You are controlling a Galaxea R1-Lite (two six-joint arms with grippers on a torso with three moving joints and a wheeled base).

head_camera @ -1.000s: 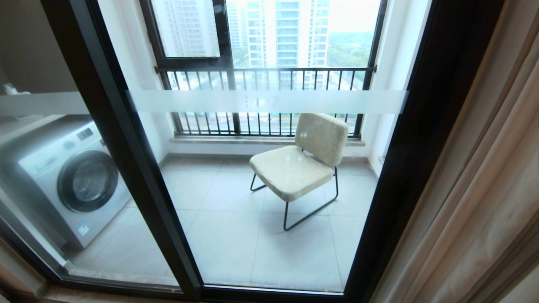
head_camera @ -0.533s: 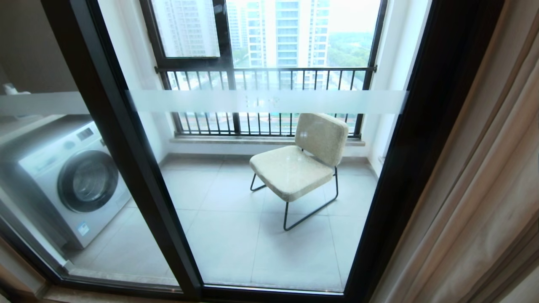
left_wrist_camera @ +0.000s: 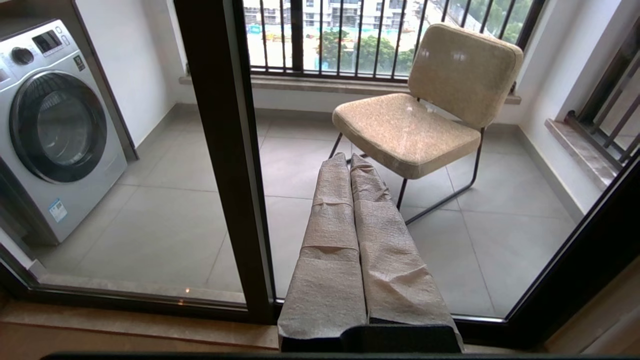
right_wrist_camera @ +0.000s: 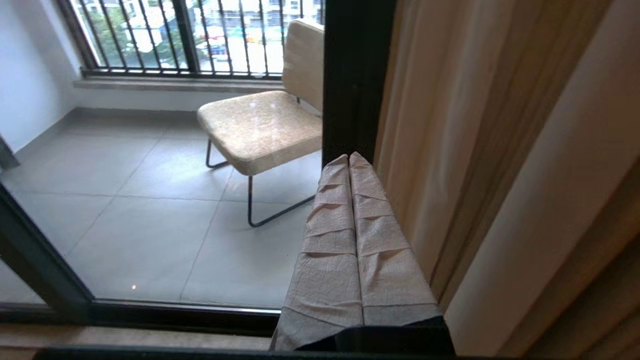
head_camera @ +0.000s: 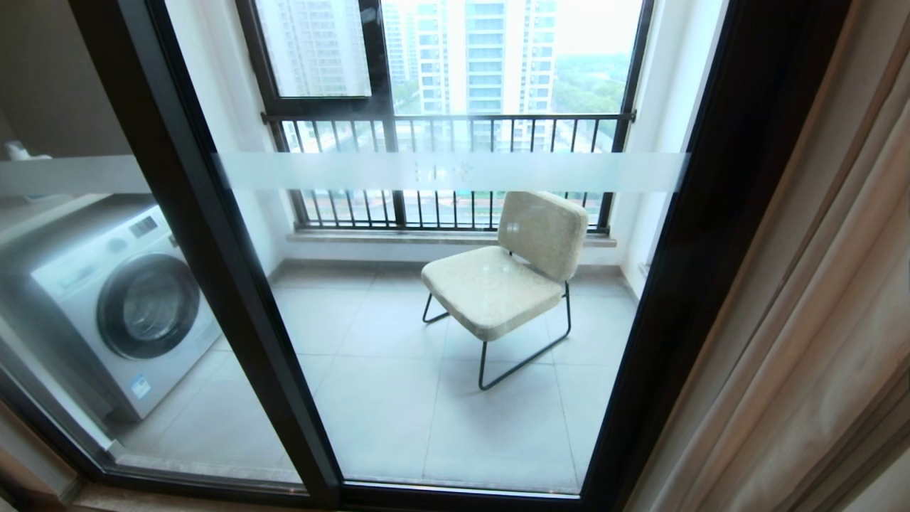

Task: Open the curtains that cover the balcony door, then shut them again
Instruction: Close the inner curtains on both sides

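The balcony door [head_camera: 213, 284] stands uncovered: glass panels in thick black frames, crossed by a frosted white band [head_camera: 455, 171]. The beige curtains [head_camera: 803, 320] hang bunched in long pleats at the right, also seen in the right wrist view as curtains [right_wrist_camera: 475, 125]. My right gripper [right_wrist_camera: 349, 156] is shut and empty, its tape-wrapped fingers pressed together just beside the curtain's inner edge and in front of the door frame [right_wrist_camera: 352, 75]. My left gripper [left_wrist_camera: 349, 157] is shut on nothing and points at the door glass. Neither arm shows in the head view.
Behind the glass stand a beige chair [head_camera: 505, 277] on black wire legs and a washing machine [head_camera: 121, 306] at the left. A barred window [head_camera: 448, 121] closes the balcony's far side. A stone sill [left_wrist_camera: 125, 325] runs below the door.
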